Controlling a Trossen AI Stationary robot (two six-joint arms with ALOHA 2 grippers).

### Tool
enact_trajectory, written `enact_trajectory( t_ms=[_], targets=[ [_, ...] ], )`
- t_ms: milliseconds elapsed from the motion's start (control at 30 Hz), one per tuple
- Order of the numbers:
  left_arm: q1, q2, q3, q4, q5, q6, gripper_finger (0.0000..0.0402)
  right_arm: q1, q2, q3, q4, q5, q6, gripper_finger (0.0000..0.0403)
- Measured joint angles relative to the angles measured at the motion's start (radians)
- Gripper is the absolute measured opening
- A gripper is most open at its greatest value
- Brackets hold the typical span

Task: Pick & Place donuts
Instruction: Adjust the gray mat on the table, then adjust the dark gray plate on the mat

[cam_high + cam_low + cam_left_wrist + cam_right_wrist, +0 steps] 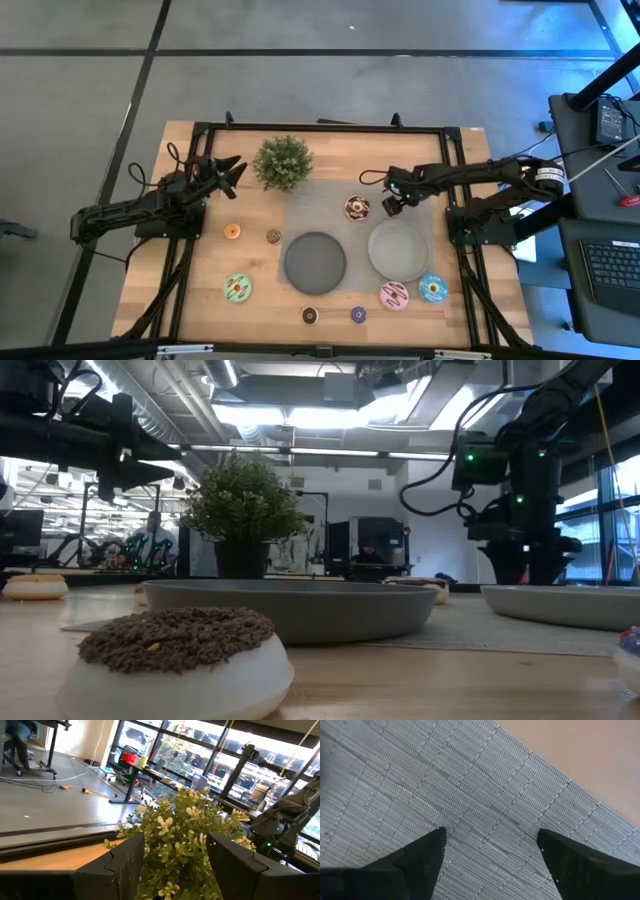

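Eight donuts lie flat on the table. The chocolate one (357, 207) lies on the grey mat (310, 200). The orange (232, 231) and brown (273, 236) minis lie left of the dark grey plate (315, 262). Green (237, 289), dark brown (310, 315), purple (358, 315), pink (393, 294) and blue (432, 288) lie along the near side. My right gripper (390, 205) is open and empty, pointing down over the mat (470, 795), just right of the chocolate donut. My left gripper (228, 172) is open and empty, raised beside the plant (180, 835).
A potted plant (282, 162) stands at the far middle of the table. The pale grey bowl (399, 249) sits right of the plate, both on the mat. A black frame runs around the table's edges (330, 127). In the low view the dark brown mini (175, 650) lies nearest.
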Motion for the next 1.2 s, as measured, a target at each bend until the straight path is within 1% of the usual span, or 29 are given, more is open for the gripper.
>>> enact_trajectory(
  t_ms=[133, 333, 500, 600, 667, 767, 867, 1000, 1100, 1200],
  targets=[
    [0.000, 0.000, 0.000, 0.000, -0.005, 0.000, 0.0210, -0.051, 0.002, -0.002, 0.060, 0.008, -0.071, 0.0320],
    [0.000, 0.000, 0.000, 0.000, -0.012, 0.000, 0.0210, -0.118, 0.019, -0.005, 0.201, 0.014, -0.179, 0.0320],
    [0.000, 0.000, 0.000, 0.000, -0.016, 0.001, 0.0210, -0.130, 0.028, 0.021, 0.207, 0.028, -0.173, 0.0320],
    [0.000, 0.000, 0.000, 0.000, -0.016, 0.011, 0.0210, -0.100, -0.017, 0.087, 0.218, 0.025, -0.286, 0.0320],
    [0.000, 0.000, 0.000, 0.000, -0.017, 0.025, 0.0210, -0.075, -0.042, 0.136, 0.217, -0.045, -0.373, 0.0320],
    [0.000, 0.000, 0.000, 0.000, -0.016, 0.049, 0.0210, -0.026, -0.052, 0.201, 0.217, -0.154, -0.441, 0.0320],
    [0.000, 0.000, 0.000, 0.000, -0.015, 0.053, 0.0210, 0.049, -0.046, 0.235, 0.262, -0.205, -0.498, 0.0320],
    [0.000, 0.000, 0.000, -0.001, -0.014, 0.053, 0.0210, 0.158, -0.012, 0.262, 0.361, -0.208, -0.544, 0.0320],
    [0.000, 0.000, 0.000, -0.001, -0.014, 0.053, 0.0210, 0.222, 0.044, 0.303, 0.385, -0.149, -0.510, 0.0315],
    [0.000, 0.000, 0.000, -0.002, -0.012, 0.053, 0.0210, 0.268, 0.129, 0.357, 0.384, -0.107, -0.471, 0.0302]
  ],
)
